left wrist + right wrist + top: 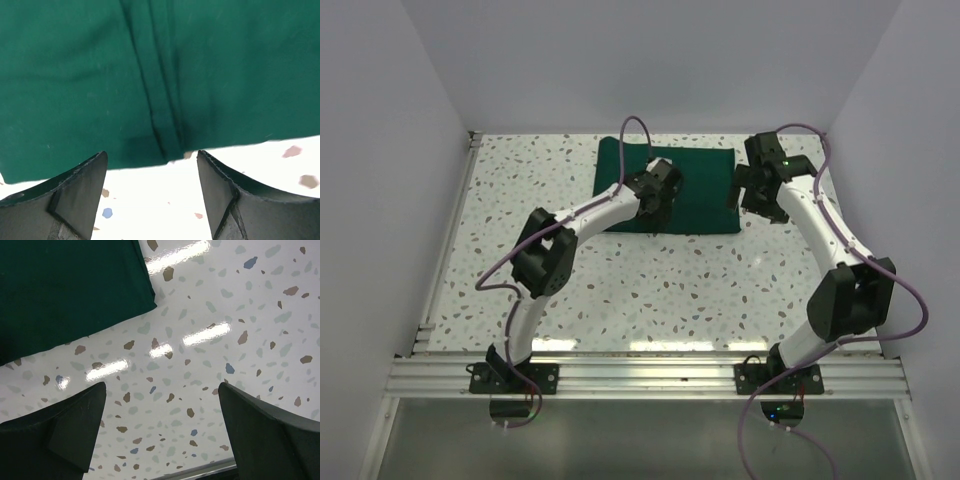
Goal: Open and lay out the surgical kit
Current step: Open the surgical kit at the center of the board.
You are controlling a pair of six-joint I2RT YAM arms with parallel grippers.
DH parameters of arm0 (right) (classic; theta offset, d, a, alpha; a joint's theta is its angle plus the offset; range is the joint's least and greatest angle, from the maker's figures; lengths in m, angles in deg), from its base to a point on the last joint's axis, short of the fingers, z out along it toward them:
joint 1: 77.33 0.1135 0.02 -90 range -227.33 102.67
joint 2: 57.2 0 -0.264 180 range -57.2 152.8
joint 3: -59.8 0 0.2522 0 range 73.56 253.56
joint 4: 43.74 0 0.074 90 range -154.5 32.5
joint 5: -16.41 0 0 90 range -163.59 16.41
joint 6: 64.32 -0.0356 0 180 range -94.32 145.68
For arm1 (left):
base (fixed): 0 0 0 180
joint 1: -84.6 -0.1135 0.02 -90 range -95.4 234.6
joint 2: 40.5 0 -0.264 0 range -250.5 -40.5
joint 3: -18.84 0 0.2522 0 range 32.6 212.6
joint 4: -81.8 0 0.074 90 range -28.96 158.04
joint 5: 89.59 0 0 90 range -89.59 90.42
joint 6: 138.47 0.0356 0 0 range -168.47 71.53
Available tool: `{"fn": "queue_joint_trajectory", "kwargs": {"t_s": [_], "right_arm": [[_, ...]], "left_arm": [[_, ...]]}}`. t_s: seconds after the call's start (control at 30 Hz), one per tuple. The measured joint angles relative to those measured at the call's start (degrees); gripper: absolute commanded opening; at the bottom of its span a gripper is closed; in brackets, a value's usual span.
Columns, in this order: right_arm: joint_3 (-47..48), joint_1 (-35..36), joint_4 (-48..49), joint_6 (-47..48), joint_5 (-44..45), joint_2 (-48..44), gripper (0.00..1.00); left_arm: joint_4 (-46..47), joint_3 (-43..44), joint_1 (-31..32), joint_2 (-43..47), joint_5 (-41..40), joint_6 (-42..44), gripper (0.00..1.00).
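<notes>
Toward the far side of the table (pixel 620 290), in the overhead view, the surgical kit (pixel 705 185) lies folded shut as a flat dark green bundle. No tray or instruments are exposed. The left pincer (pixel 652 218) is held at its near edge, and the right pincer (pixel 745 205) just beside its right end.

At the left wrist, the jaws are seen spread wide and empty, poised over the near edge, where a folded seam (pixel 160 100) runs down the cloth.

At the right wrist, the jaws are likewise parted and empty, over speckled table beside the kit's corner.

Unwrapping is judged not yet begun. Next, a flap edge at the seam should be pinched and drawn aside.
</notes>
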Motion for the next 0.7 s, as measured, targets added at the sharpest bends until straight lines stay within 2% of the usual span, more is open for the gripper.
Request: {"fn": "queue_joint_trajectory", "kwargs": {"t_s": [0.17,0.4,0.5,0.53,0.6,0.63,0.7], "right_arm": [[-0.22,0.00,-0.02,0.28,-1.22,-0.15,0.98],[-0.20,0.00,-0.02,1.03,-1.42,-0.13,0.98],[-0.20,0.00,0.00,1.38,-1.44,0.04,0.98],[-0.20,0.00,0.00,1.46,-1.44,0.15,0.98],[-0.20,0.00,0.02,1.66,-1.44,0.46,0.98],[-0.20,0.00,0.00,1.68,-1.46,0.70,0.98],[-0.20,0.00,0.02,1.73,-1.49,1.14,0.98]], "left_arm": [[0.02,4.42,0.04,-0.24,-1.03,0.00,0.76],[-0.74,5.16,0.07,-3.08,-1.40,-0.04,0.73],[-1.44,5.16,0.11,-5.07,-1.40,-0.11,0.63],[-1.68,5.16,0.15,-5.55,-1.40,-0.11,0.54],[-2.14,5.14,0.20,-6.19,-1.40,-0.39,0.44],[-2.23,5.14,0.20,-6.34,-1.36,-0.52,0.30],[-2.34,5.22,0.26,-6.40,-1.40,-1.01,0.13]]}}
